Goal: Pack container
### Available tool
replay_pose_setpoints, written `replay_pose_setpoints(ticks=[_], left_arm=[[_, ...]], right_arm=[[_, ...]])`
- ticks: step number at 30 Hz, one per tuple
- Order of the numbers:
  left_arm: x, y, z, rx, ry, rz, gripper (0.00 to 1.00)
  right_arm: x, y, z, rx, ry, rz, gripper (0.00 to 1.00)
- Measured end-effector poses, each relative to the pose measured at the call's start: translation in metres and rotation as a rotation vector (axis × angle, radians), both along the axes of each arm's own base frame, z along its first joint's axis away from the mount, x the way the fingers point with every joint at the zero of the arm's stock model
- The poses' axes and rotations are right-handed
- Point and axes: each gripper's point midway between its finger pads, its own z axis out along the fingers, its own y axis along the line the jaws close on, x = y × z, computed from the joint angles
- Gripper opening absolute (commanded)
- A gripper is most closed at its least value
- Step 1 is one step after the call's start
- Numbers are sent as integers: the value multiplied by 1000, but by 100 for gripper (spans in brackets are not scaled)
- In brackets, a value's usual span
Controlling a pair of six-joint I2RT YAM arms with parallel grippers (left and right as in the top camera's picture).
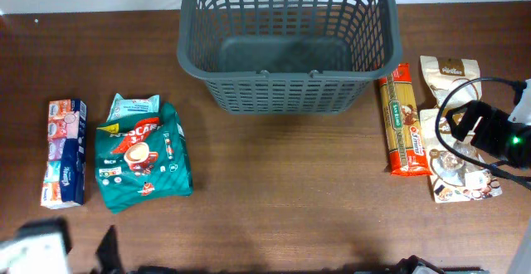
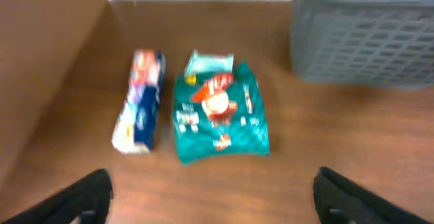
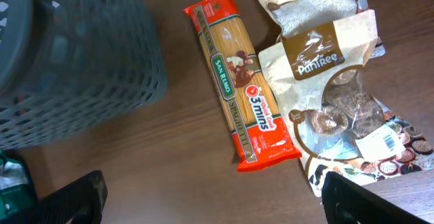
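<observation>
Left wrist view: left gripper (image 2: 211, 176) spread wide, empty, above the table (image 2: 325, 136). Green packet (image 2: 220, 112) lies ahead; container (image 2: 366, 41) stands beyond, far right, well apart. Right gripper (image 3: 213, 178) likewise released, holding nothing, near the pasta (image 3: 244, 95); container up-left of it. Container stands at the table's back centre.

— Left side, quick?
— Left arm (image 1: 50, 253) was high at the near-left edge. The left gripper (image 2: 211, 176) angled forward and down, jaws spread wide.
— Right?
— Right arm (image 1: 489, 133) was out at the far right edge, green light lit. The right gripper (image 3: 213, 180) pointed down at a slant, fingers (image 3: 81, 197) wide apart too.
</observation>
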Motion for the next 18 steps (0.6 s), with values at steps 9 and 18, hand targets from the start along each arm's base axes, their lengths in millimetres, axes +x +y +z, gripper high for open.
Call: replay_pose_setpoints(ticks=[9, 18], left_arm=[[73, -24, -75, -123, 297, 44, 93], [158, -55, -129, -185, 545, -1, 93]], right_arm=[[0, 0, 0, 0, 0, 0, 99], [0, 0, 0, 1, 1, 0, 99]])
